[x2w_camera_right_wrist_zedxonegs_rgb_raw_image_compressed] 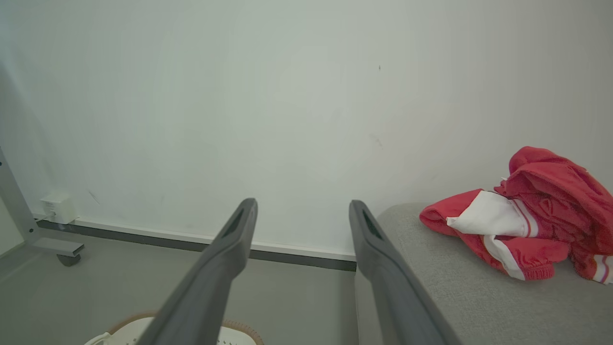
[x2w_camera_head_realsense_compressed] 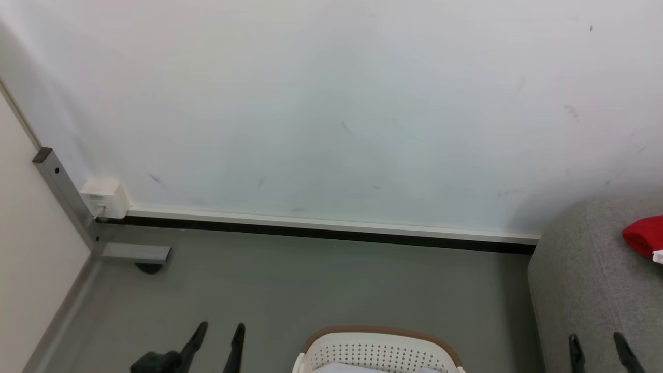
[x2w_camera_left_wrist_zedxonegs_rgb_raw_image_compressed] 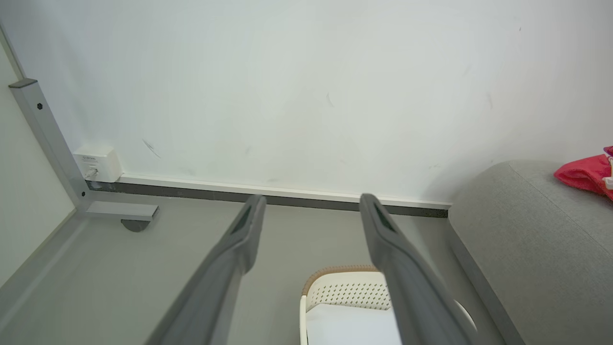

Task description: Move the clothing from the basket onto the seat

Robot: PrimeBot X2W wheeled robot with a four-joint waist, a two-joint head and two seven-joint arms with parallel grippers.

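The red clothing (x2w_camera_right_wrist_zedxonegs_rgb_raw_image_compressed: 527, 225) with white panels and stripes lies crumpled on the grey seat (x2w_camera_right_wrist_zedxonegs_rgb_raw_image_compressed: 459, 297), also seen as a red edge of clothing (x2w_camera_head_realsense_compressed: 645, 235) at the right of the head view and as clothing (x2w_camera_left_wrist_zedxonegs_rgb_raw_image_compressed: 584, 173) in the left wrist view. The cream basket (x2w_camera_head_realsense_compressed: 380, 352) with brown rim stands on the floor at the bottom centre; a pale sheet (x2w_camera_left_wrist_zedxonegs_rgb_raw_image_compressed: 349, 326) lies inside it. My left gripper (x2w_camera_head_realsense_compressed: 221, 329) is open, left of the basket. My right gripper (x2w_camera_head_realsense_compressed: 596, 339) is open over the seat (x2w_camera_head_realsense_compressed: 585, 280), holding nothing.
A white wall with a dark skirting strip (x2w_camera_head_realsense_compressed: 321, 230) runs behind. A grey metal frame leg with a caster (x2w_camera_head_realsense_compressed: 147, 267) and a white wall box (x2w_camera_head_realsense_compressed: 106, 198) stand at the left corner. Grey floor (x2w_camera_head_realsense_compressed: 321, 280) lies between frame, basket and seat.
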